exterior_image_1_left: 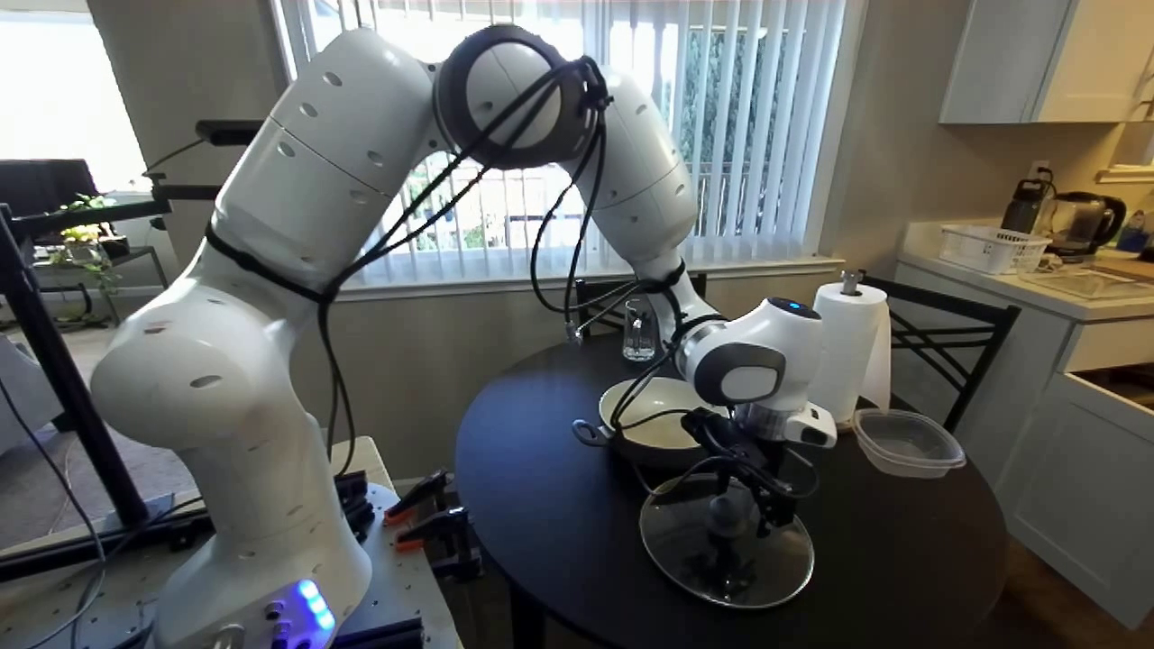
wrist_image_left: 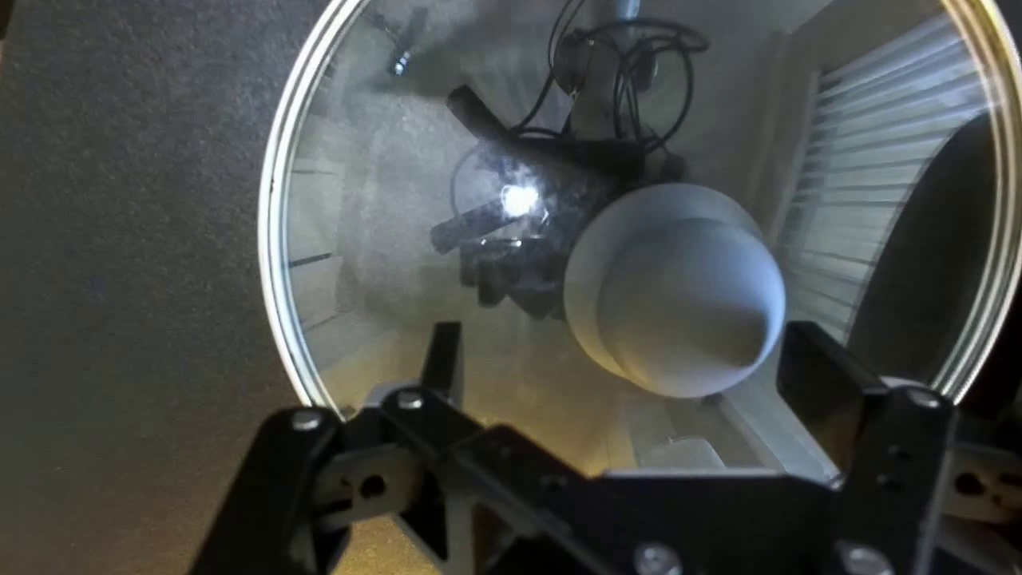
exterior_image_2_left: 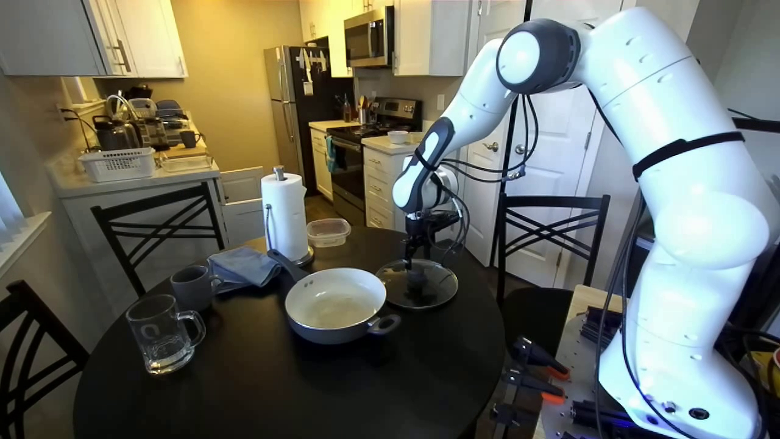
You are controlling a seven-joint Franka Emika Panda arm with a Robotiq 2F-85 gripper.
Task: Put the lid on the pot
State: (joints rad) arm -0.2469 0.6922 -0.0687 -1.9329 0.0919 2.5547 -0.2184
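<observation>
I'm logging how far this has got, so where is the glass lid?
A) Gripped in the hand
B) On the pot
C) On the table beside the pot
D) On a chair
C: in an exterior view the lid lies on the dark table, next to the uncovered pot.

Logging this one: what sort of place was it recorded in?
Most likely a home, in a dining area opening onto a kitchen: an exterior view shows a refrigerator and a stove beyond a dark round table.
</observation>
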